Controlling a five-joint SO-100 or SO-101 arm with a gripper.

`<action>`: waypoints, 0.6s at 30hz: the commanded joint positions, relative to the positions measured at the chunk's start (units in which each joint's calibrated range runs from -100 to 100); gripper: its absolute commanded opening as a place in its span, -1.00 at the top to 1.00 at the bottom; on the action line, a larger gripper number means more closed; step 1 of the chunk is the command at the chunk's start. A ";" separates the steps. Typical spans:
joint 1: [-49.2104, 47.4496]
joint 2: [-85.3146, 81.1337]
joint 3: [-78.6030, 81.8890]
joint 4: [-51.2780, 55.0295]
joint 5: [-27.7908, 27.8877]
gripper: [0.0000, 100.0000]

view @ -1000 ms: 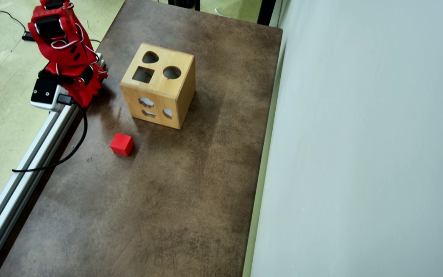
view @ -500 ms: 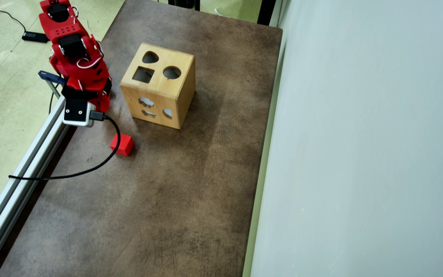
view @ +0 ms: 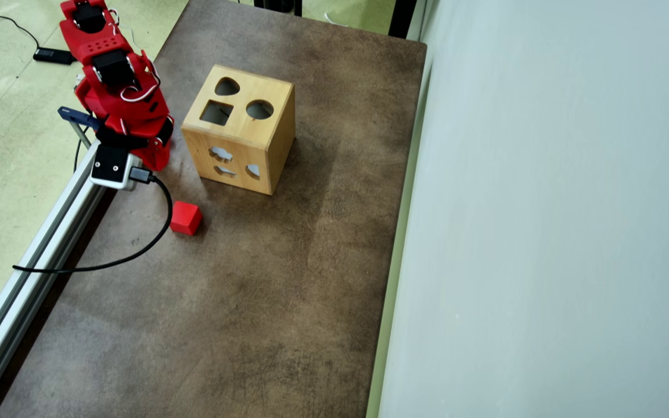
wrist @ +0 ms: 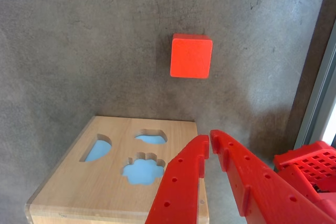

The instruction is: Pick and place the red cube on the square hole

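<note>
We see the red cube [view: 186, 217] on the mottled brown counter [view: 265, 302], our pincer [wrist: 209, 141] pressed nearly together, empty.

No readable text, label, brand, number or sign shows in either view.

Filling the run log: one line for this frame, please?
phase: approach | gripper: shut, empty, beside wooden box | red cube: on table, untouched | square hole: empty
</note>
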 commanded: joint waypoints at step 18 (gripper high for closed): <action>-1.52 -0.15 -1.25 -0.68 -0.24 0.96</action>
